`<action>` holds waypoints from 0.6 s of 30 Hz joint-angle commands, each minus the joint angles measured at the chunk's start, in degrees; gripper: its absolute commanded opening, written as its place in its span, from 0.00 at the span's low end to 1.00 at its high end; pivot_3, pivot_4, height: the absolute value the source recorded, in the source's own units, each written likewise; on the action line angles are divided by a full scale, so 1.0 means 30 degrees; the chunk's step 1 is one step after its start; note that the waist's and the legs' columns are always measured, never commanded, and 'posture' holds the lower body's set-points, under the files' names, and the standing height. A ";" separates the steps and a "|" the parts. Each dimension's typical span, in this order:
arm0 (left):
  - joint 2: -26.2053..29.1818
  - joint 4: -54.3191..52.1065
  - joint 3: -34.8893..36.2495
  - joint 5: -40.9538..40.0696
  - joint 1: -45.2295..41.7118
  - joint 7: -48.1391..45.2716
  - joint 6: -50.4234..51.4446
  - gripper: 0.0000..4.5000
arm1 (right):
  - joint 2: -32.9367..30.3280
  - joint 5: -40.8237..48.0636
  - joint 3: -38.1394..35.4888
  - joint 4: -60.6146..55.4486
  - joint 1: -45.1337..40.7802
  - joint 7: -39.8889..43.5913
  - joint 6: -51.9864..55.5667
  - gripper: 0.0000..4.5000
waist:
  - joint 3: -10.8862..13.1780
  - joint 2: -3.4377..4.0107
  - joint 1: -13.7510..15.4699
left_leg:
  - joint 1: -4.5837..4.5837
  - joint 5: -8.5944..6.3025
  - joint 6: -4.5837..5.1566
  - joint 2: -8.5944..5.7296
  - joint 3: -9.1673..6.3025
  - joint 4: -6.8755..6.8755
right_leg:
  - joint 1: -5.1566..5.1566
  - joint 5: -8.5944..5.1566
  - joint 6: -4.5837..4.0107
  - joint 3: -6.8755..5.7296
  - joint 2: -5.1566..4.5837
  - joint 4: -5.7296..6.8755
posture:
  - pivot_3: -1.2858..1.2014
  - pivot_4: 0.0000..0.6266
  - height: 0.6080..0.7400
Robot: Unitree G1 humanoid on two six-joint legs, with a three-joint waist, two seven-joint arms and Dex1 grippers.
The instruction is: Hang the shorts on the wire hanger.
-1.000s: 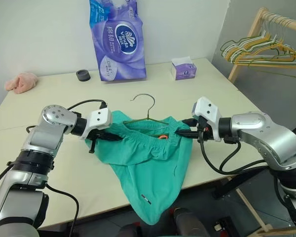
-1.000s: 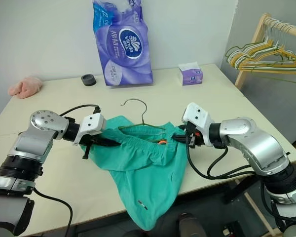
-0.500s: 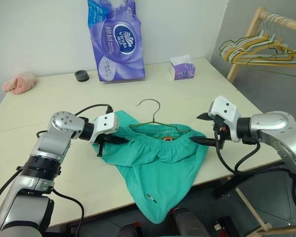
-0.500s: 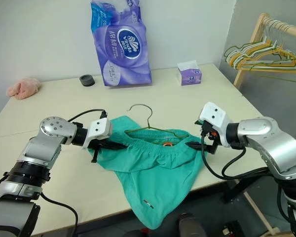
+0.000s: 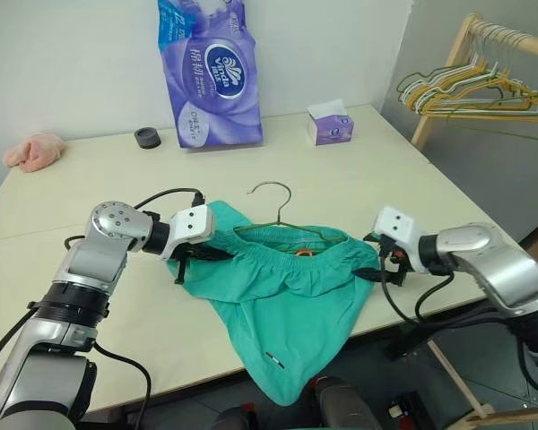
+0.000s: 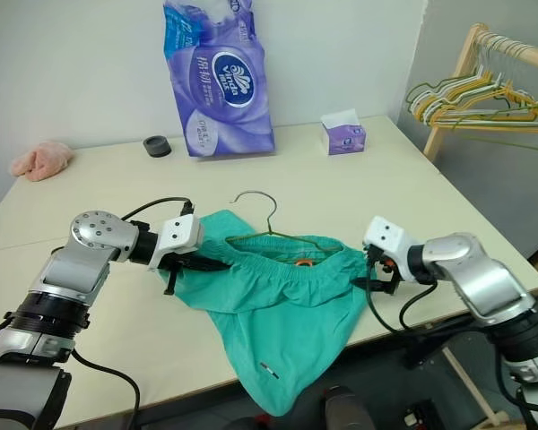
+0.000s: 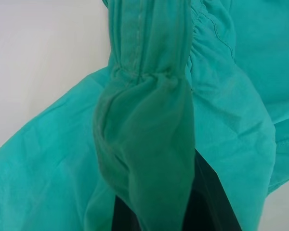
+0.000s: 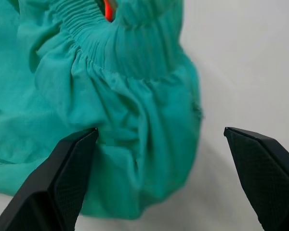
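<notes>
The shorts (image 5: 291, 296) lay in the lower centre of the head view, their gathered elastic waistband running left to right across the cream table (image 5: 341, 179). Their legs pointed toward the bottom of the frame, drooping over the table's near edge. The fabric looked soft, matte and creased, with a small orange-red tag (image 5: 302, 253) at the waistband. The wire hanger (image 5: 282, 221), thin and triangular, sat with its lower part tucked inside the waistband. Its curved hook pointed toward the top of the frame. The left gripper (image 5: 217, 254) was pinched tight on the waistband's left end. The right gripper (image 8: 176, 178) stood spread wide just beside the right end, its textured black fingers (image 8: 62, 178) holding nothing.
</notes>
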 commanded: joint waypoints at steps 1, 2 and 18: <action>0.0496 -0.0277 0.0206 0.0107 -0.0275 -0.0115 -0.0417 0.00 | 0.0301 -0.0959 -0.0010 0.0835 -0.0456 0.0174 -0.1009 0.96 | 0.0000 0.0000 -0.0001 | -0.0001 0.0000 -0.0001 -0.0001 0.0000 0.0000 | 0.0000 0.0000 -0.0001 0.0000 -0.0001 0.0000 | 0.42 0.06 1.00; 0.0557 -0.0245 0.0236 0.0156 -0.0271 -0.0095 -0.0466 0.00 | 0.0379 -0.0929 -0.0121 0.0925 -0.0431 0.0258 -0.0966 0.91 | 0.0000 0.0000 0.0005 | -0.0001 0.0001 -0.0001 -0.0006 0.0001 0.0001 | 0.0000 0.0001 -0.0001 0.0002 -0.0002 0.0001 | 0.42 0.06 1.00; 0.0962 0.0910 -0.0006 0.1722 -0.0406 0.0471 -0.2037 0.00 | 0.0941 0.0030 -0.2338 -0.1375 -0.0728 0.0306 0.0728 0.01 | -0.0018 0.0004 0.0069 | -0.0001 0.0001 -0.0002 -0.0008 -0.0007 0.0004 | 0.0001 0.0002 -0.0002 -0.0003 -0.0008 0.0004 | 0.42 0.05 1.00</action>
